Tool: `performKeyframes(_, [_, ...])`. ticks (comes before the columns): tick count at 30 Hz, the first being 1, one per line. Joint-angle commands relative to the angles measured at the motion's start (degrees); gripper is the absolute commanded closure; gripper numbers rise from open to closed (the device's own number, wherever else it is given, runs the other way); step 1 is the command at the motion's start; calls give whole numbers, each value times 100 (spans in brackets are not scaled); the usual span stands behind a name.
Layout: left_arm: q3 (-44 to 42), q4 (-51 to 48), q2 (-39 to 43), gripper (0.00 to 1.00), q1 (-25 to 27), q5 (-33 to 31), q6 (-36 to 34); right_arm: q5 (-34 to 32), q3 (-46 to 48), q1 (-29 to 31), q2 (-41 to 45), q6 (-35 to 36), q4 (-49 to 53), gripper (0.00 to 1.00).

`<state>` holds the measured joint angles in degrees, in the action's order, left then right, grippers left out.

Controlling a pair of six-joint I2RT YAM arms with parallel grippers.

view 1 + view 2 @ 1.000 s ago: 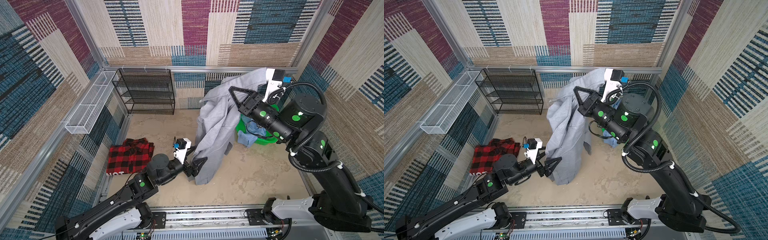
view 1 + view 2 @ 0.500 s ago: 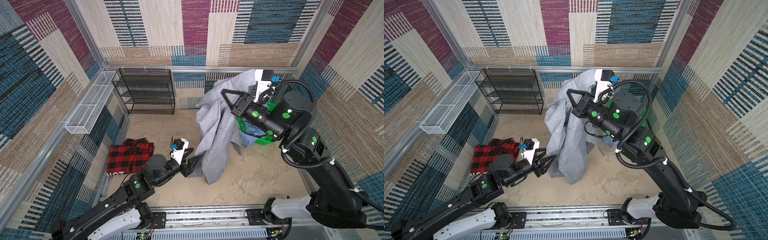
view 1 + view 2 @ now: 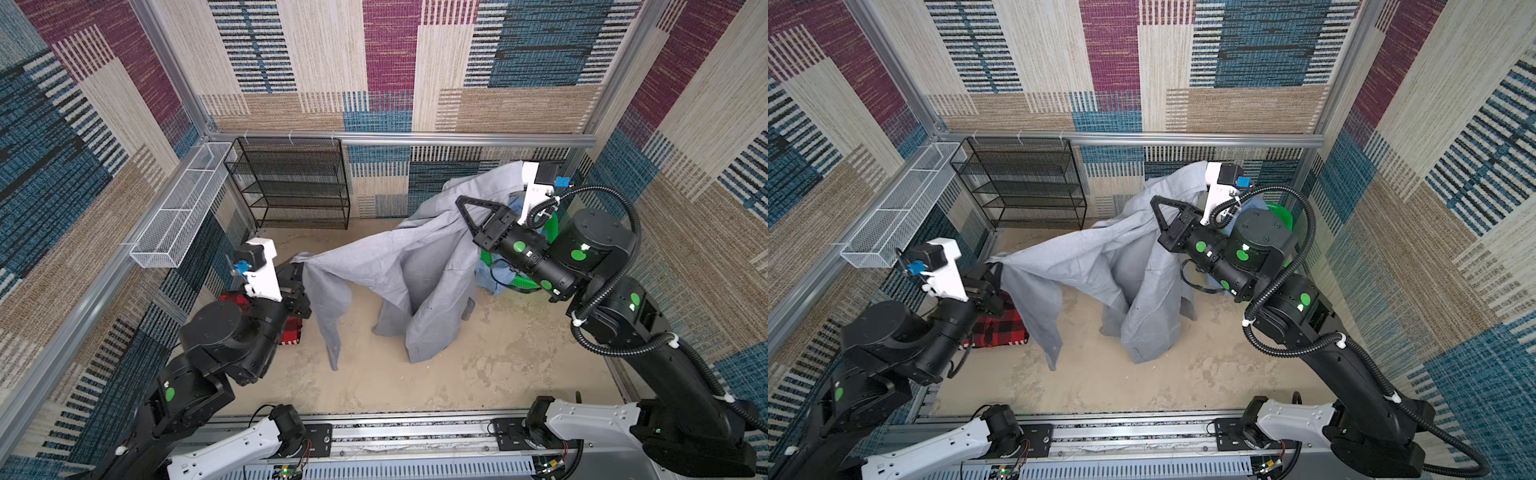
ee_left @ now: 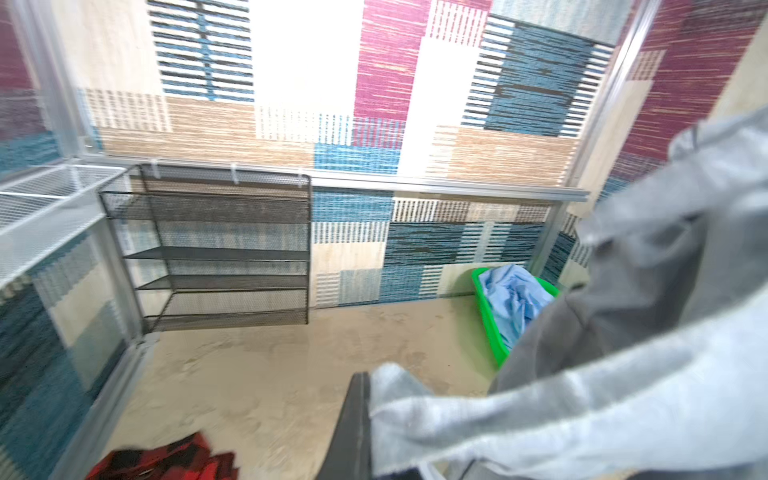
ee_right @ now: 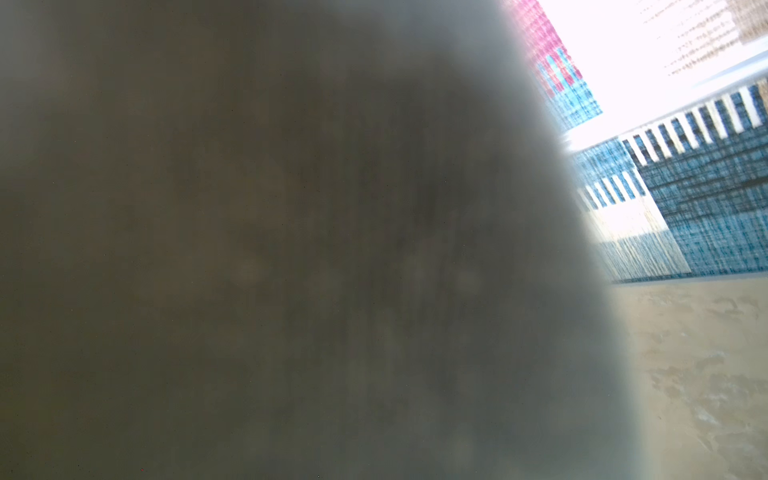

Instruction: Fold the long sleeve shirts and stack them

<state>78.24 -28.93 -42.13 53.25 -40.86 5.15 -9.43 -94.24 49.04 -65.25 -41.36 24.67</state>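
Above the sandy floor (image 3: 415,382), the grey shirt (image 3: 386,266) is held stretched: the left gripper (image 3: 298,266) and the right gripper (image 3: 462,202) are both closed tightly on it.

No legible text; white marks on plaid shirt (image 3: 1003,328), unreadable

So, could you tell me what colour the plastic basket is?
A bright green plastic basket, clearest in the left wrist view.

Grey shirt (image 3: 415,270) hangs outstretched; plaid shirt (image 3: 1003,330), blue shirt (image 4: 515,299) lie apart.
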Motion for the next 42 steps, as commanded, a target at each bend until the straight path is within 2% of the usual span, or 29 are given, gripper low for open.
performKeyframes(1, [855, -367, -391, 100, -6, -922, -791, 394, 676, 28, 210, -766, -983, 100])
performKeyframes(3, [1477, -153, -709, 100, 0, -1073, -1336, 517, 1132, 220, 220, -1077, -1475, 100])
performKeyframes(5, [2209, 19, -1093, 100, -6, -1211, -1830, 494, 1348, 668, 62, -1082, -1967, 100])
performKeyframes(8, [3301, 297, -1652, 100, 0, -1138, -2615, 162, 1261, 1409, -267, -749, -2654, 100])
performKeyframes(10, [4254, 178, -2192, 100, -1, -1014, -3119, 212, 957, 1592, -547, -798, -2754, 100])
performKeyframes(12, [5558, -209, -2920, 100, 14, -882, -3587, 209, 723, 1642, -709, -951, -2810, 100])
performKeyframes(14, [5244, 1516, -3064, 100, 571, -1033, -5031, 8, 744, 1653, -683, -1113, -2998, 100])
performKeyframes(15, [5302, 1832, -3204, 100, 716, -923, -5461, -133, 806, 1655, -637, -1181, -3091, 100])
performKeyframes(17, [4935, 3140, -3471, 100, 1196, -649, -6951, -441, 1111, 1653, -481, -1347, -3340, 100])
performKeyframes(18, [4849, 3277, -3598, 100, 1311, -509, -7321, -620, 1248, 1653, -409, -1466, -3322, 100])
performKeyframes(21, [4526, 2857, -3990, 100, 1266, -149, -7011, -1316, 1932, 1653, -6, -1937, -3181, 100])
performKeyframes(23, [3989, 3081, -4224, 100, 1071, -20, -6900, -1718, 2590, 1653, 379, -2329, -3065, 100])
performKeyframes(24, [3893, 2982, -4331, 100, 914, 65, -6624, -1862, 2842, 1654, 556, -2482, -2973, 100])
performKeyframes(26, [3883, 2270, -4530, 100, 411, 480, -5489, -2134, 3418, 1653, 952, -2939, -2722, 100])
performKeyframes(28, [3868, 1811, -4792, 100, -47, 869, -4763, -2330, 4005, 1653, 1339, -3430, -2477, 100])
performKeyframes(33, [3736, 1636, -5830, 100, -557, 1354, -4147, -2511, 5638, 1661, 2043, -4861, -2098, 100])
performKeyframes(35, [3948, 1403, -6389, 100, -703, 1604, -3819, -2553, 6148, 1655, 2163, -4922, -2211, 100])
performKeyframes(38, [4174, 1295, -7160, 100, -878, 1732, -3622, -2824, 6624, 1656, 2264, -5679, -1403, 100])
performKeyframes(42, [4493, 1039, -7995, 100, -1110, 1981, -3209, -3018, 7356, 1655, 2833, -6079, -1134, 100])
